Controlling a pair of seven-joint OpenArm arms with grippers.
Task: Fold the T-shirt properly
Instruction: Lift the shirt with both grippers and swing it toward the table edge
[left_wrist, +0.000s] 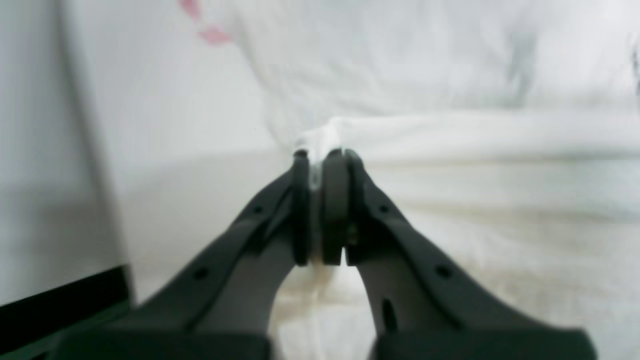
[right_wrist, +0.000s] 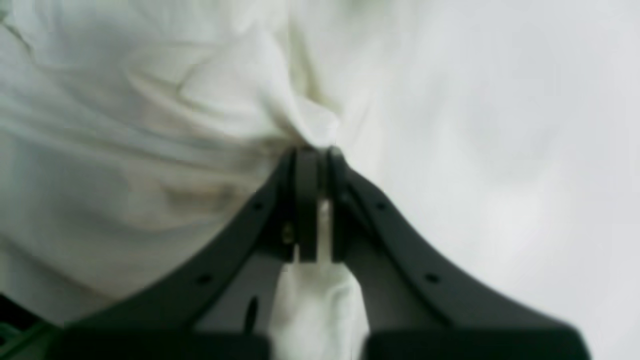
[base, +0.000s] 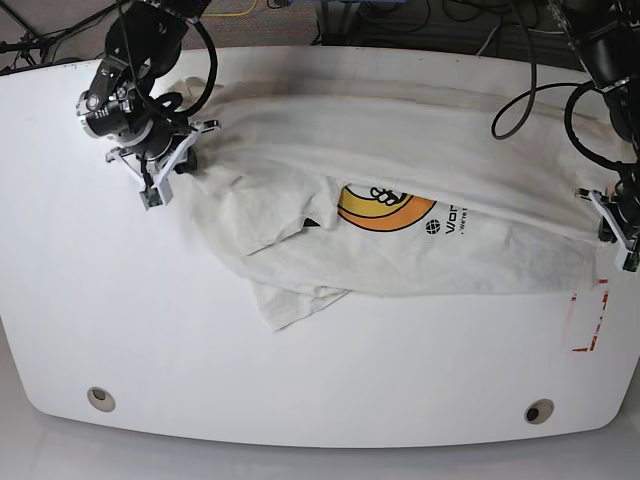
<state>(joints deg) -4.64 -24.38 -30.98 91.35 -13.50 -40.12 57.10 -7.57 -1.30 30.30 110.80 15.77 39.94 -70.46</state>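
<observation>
Wrinkled cream cotton T-shirt (base: 400, 250), both dark pincers clamping bunched fabric

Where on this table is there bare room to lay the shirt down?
Bare: the wide near strip of the table below the T-shirt, and the stretch left of it. Crowded: the far middle, under the cloth, and the red marks by the right edge.

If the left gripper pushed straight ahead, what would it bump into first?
Probably more T-shirt. The left gripper is shut on a pinch of that cloth, and folds fill the view beyond its fingers; depth is blurry.
</observation>
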